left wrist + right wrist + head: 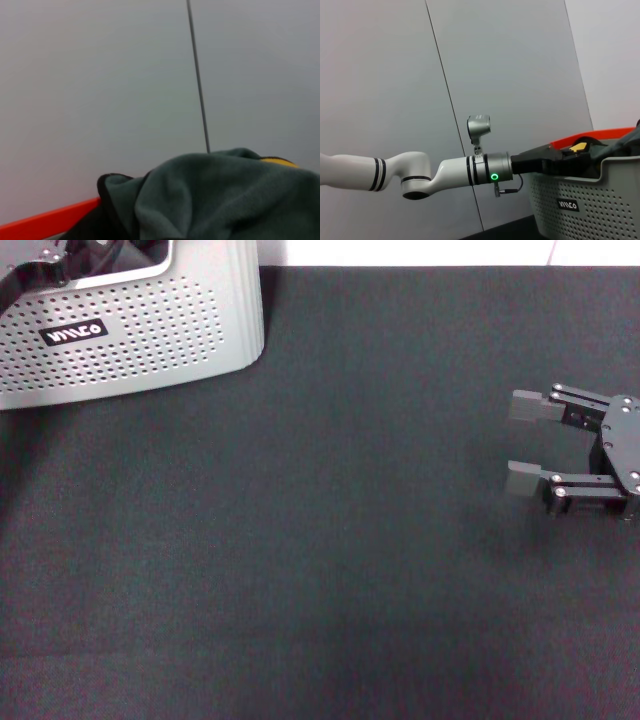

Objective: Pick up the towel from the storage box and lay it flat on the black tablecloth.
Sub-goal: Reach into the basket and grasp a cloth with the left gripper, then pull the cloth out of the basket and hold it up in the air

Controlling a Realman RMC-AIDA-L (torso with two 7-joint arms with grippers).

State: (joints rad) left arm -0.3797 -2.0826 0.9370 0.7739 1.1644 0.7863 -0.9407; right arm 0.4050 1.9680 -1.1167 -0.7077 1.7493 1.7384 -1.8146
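Plain grey wall far at the back, made of big flat panels. Thin dark line running down between two panels. Same grey wall close up in the left wrist view, cut by one thin dark line from top to middle. Bright orange-red strip low in that view, slanting up. Narrow white band along the far edge in the head view.

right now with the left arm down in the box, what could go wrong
1. The towel sits bunched in the storage box; a grab may catch only one fold, so it could come out twisted rather than flat.
2. The left gripper reaches in over the rim; lifting might snag the wall and drag the box across the black tablecloth.
3. The right gripper hangs open over the cloth, where the towel might land on it.
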